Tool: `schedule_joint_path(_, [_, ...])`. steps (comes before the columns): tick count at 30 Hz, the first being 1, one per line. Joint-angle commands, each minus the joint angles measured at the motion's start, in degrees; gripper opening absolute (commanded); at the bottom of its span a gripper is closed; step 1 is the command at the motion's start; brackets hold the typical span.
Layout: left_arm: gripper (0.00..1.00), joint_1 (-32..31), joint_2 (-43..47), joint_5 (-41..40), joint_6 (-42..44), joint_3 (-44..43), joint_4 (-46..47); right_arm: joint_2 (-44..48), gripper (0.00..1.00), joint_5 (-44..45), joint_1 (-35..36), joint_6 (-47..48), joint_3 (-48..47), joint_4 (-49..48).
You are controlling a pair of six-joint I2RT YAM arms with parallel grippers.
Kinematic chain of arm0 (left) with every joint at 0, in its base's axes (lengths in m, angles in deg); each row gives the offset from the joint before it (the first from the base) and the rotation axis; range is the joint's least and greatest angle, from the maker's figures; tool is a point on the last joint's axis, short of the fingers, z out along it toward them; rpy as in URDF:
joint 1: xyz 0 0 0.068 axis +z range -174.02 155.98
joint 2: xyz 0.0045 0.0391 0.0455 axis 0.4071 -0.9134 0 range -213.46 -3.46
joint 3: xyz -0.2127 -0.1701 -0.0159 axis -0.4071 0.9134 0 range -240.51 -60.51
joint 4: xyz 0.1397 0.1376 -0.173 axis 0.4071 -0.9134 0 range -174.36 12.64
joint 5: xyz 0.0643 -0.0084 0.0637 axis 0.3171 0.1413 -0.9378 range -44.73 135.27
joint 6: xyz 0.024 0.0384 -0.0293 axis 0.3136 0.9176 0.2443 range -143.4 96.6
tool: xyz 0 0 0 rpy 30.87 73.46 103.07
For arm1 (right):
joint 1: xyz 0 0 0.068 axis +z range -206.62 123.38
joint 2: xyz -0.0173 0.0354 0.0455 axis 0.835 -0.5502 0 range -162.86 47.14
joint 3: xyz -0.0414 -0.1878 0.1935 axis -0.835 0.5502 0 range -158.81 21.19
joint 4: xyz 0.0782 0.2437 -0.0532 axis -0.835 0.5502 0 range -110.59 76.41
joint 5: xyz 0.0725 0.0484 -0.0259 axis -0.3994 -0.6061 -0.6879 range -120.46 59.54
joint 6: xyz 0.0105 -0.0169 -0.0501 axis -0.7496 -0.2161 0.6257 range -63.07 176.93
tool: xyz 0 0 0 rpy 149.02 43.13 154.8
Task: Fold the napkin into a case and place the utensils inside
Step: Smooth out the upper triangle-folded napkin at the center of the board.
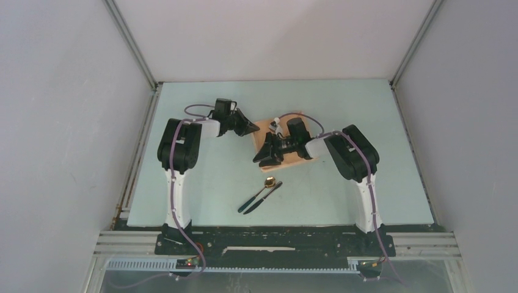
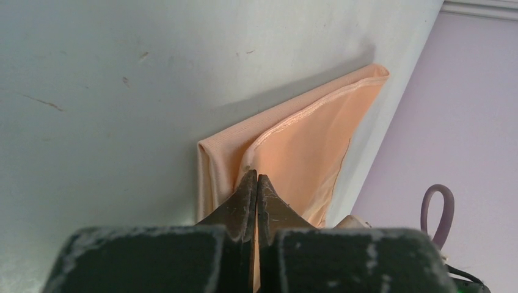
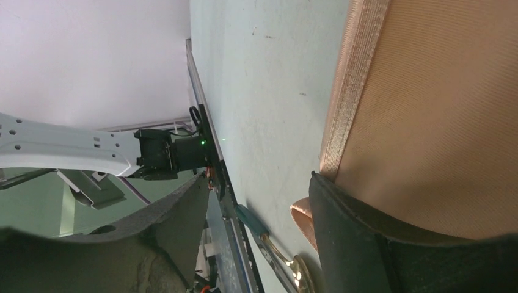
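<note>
**Left gripper** [image 2: 256,178]: the jaws are pressed fully together. The tips sit at the far-left corner of the folded napkin [image 2: 305,137], where a glossy hemmed edge of the upper layer runs down to meet them. It cannot be told whether any cloth is caught between the tips. In the overhead view this gripper [image 1: 255,128] lies at the napkin's left edge, and its arm reaches in from the left.

**Right gripper** [image 3: 259,180]: the jaws are spread wide and hold nothing. One finger [image 3: 379,244] lies over the napkin's [image 3: 440,122] hemmed border, and the other finger stands off over the bare table [image 3: 269,91]. Overhead, this gripper [image 1: 261,159] is low over the near-left part of the cloth, and the wrist covers much of the cloth's middle.

**Napkin** [image 1: 264,129]: a peach-tan cloth, folded to a small, slightly skewed rectangle. It lies flat on the pale green table [image 1: 201,177], toward the far side and between the two arms. At least two layers show at the left-hand corner. No finished pouch shape is visible.

**Utensils**: the spoon [image 1: 269,181] and the knife [image 1: 262,199] lie side by side on the table, touching or nearly so, and angled. They lie nearer the arm bases than the napkin, close to it but apart from it. The spoon's gold bowl points toward the cloth. In the right wrist view the gold bowl [image 3: 300,270] and one end of a dark handle [image 3: 250,220] show just beyond the napkin's edge. Neither gripper touches either piece.
</note>
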Motion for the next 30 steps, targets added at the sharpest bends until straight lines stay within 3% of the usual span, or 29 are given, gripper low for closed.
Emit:
schedule_joint_path(1, [0.0,0.85,-1.65,-1.26,0.1,-1.46,-2.16,2.9,0.7,0.67,0.08,3.47,0.27,3.31])
schedule_joint_path(9, [0.0,0.93,-1.74,-0.98,0.54,-1.57,-2.4,9.0,0.71,2.13,0.34,8.32,0.31,9.78])
schedule_joint_path(17, [0.0,0.92,-1.65,-1.07,0.56,-1.42,-2.4,5.91,0.71,0.8,1.16,7.09,0.32,8.99])
schedule_joint_path(30, [0.0,1.12,-2.09,-0.29,1.07,-2.12,-2.73,9.82,0.72,5.79,0.9,9.96,3.22,12.2])
